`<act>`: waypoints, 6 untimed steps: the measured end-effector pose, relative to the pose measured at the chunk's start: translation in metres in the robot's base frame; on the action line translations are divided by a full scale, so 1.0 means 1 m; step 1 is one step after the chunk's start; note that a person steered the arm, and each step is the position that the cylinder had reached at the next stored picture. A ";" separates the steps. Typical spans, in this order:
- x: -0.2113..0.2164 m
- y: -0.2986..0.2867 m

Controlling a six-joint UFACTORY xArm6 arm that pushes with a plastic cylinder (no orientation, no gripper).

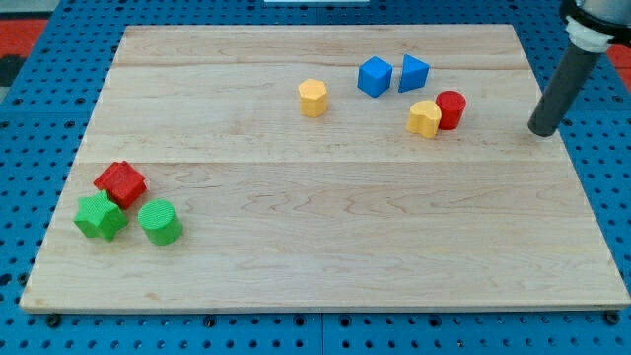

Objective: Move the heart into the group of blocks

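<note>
Rod-ended and gripperless, the arm came in from the view's top right, and my tip (541, 131) rested on the wooden board (325, 247) close to its right edge, bare and touching no block. The rod was smooth, dark and cylindrical under a white collar. The board was pale planked wood with visible grain, lying on a blue perforated table (20, 148).

The yellow heart (425, 118), ribbed like all the blocks, lay well to the view's left of my tip and at about the same height in the view. It touched the red cylinder (451, 108) on its right. Above them sat the blue cube (375, 76) and the blue wedge-like block (414, 73), just beside each other. The yellow hexagonal block (313, 98) stood alone further left.

Near the bottom-left corner, the red block (120, 183), the green star-like block (101, 217) and the green cylinder (160, 221) clustered together. Between the heart and that cluster the wood stretched open, as did the whole lower right of the board.
</note>
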State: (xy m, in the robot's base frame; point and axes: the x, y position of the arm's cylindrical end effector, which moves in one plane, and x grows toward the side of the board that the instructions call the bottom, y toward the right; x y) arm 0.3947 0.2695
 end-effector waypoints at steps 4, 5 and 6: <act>0.084 -0.279; 0.093 -0.355; 0.071 -0.314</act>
